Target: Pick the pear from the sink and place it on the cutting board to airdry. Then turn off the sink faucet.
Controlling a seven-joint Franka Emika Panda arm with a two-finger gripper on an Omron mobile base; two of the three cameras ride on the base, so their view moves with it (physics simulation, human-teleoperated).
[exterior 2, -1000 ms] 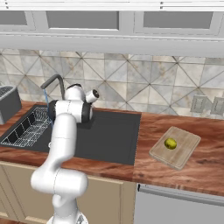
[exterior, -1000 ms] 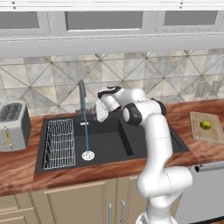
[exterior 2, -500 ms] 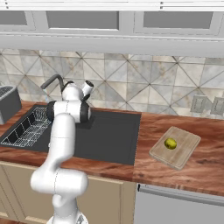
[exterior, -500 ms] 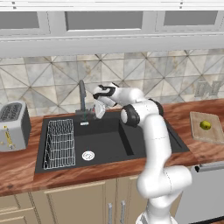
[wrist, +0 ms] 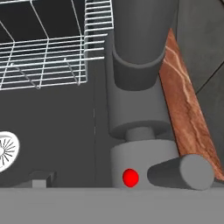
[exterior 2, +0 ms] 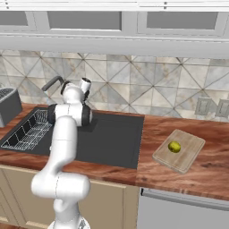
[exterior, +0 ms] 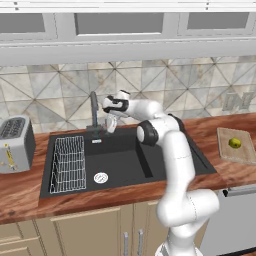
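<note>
Wooden counter (exterior: 30, 200), left to right: sink (exterior: 125, 162) with wire rack (exterior: 67, 162); sink faucet (exterior: 93, 110) at its back edge, gripper (exterior: 111, 125) beside the lever (wrist: 181, 172), finger state indiscernible; pear (exterior: 234, 143) on cutting board (exterior: 239, 152), right end. Faucet step in hand; next, confirm the lever is off.

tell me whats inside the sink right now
Inside the sink: a white wire rack on its left side and the round drain. The arm hides part of the basin in the right base view.
</note>
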